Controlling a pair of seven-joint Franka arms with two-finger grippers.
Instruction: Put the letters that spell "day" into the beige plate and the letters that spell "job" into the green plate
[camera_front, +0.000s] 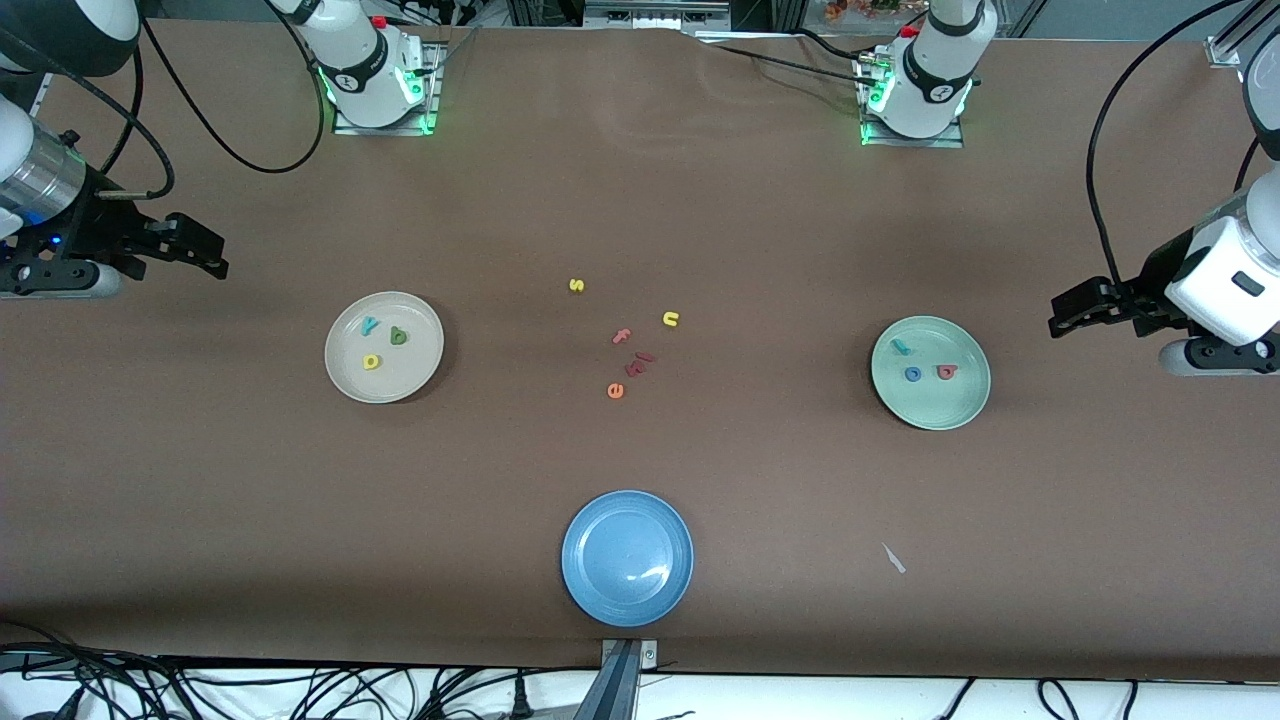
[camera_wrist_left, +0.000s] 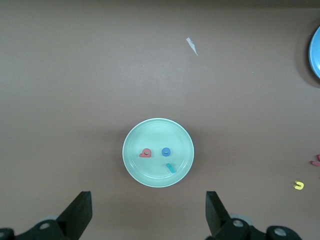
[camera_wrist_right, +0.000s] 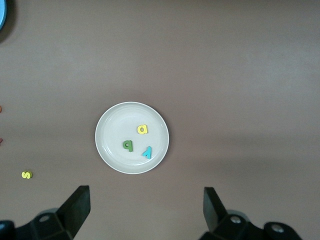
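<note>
The beige plate (camera_front: 415, 368) (camera_wrist_right: 112, 132) holds a teal y (camera_front: 369, 325) (camera_wrist_right: 147, 152), a dark green d (camera_front: 399, 336) (camera_wrist_right: 128, 145) and a yellow a (camera_front: 371, 361) (camera_wrist_right: 143, 129). The green plate (camera_front: 940, 405) (camera_wrist_left: 145, 172) holds a teal j (camera_front: 900, 347) (camera_wrist_left: 171, 168), a blue o (camera_front: 912, 374) (camera_wrist_left: 166, 151) and a red-pink b (camera_front: 946, 372) (camera_wrist_left: 146, 153). My right gripper (camera_front: 212, 256) (camera_wrist_right: 146, 205) hangs open and empty over bare table at the right arm's end, apart from the beige plate. My left gripper (camera_front: 1064, 316) (camera_wrist_left: 149, 210) hangs open and empty at the left arm's end, apart from the green plate.
Loose letters lie mid-table: a yellow s (camera_front: 576, 285), a yellow u (camera_front: 671, 319), a pink f (camera_front: 622, 336), an orange e (camera_front: 615, 391) and small red pieces (camera_front: 638, 365). A blue plate (camera_front: 600, 580) sits near the front edge. A paper scrap (camera_front: 893, 558) lies beside it.
</note>
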